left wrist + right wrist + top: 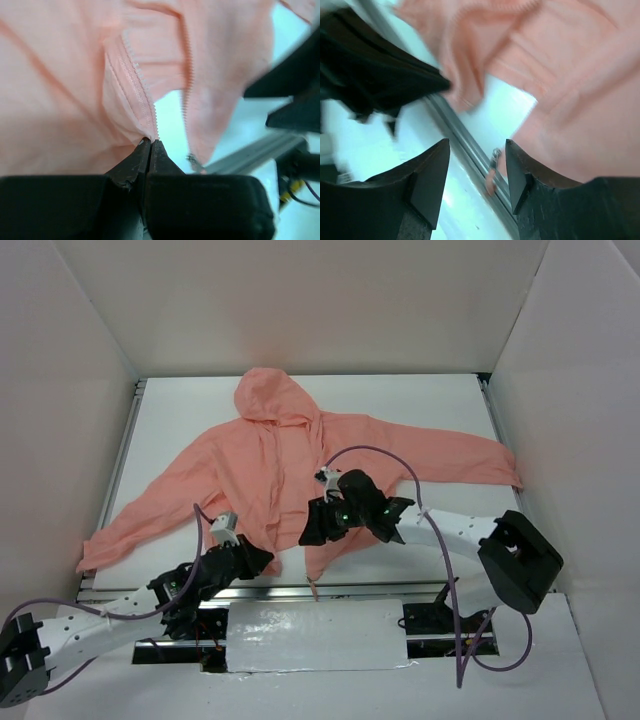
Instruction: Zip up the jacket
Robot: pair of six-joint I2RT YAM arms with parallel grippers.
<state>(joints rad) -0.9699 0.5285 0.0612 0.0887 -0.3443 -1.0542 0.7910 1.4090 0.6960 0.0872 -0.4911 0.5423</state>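
1. Jacket (300,470): salmon-pink, hooded. It lies flat and front up at the centre of the top view. The hood points to the upper edge, the sleeves spread left and right, and the hem sits at the lower edge of the table (420,400).
2. Handling, as a judgement: thin, soft, light cloth. Expect it to bunch and drag rather than keep its shape, and to slide on the smooth table unless you anchor one edge.
3. Zip (142,92): two rows of pale teeth, parted near the hem in the left wrist view. What looks like the slider (194,161) hangs at the foot of the right-hand row, lower centre of that frame.
4. Where to take hold: on the slider's small tab, with the hem below it held taut. Cloth alone gives you no purchase on the zip.
5. Left gripper (150,142): jaws pressed together, pinching the jacket at the foot of the left-hand row.
6. Right gripper (477,150): jaws spread, nothing between them. The slider shows just beyond the gap, lower centre of the right wrist view.
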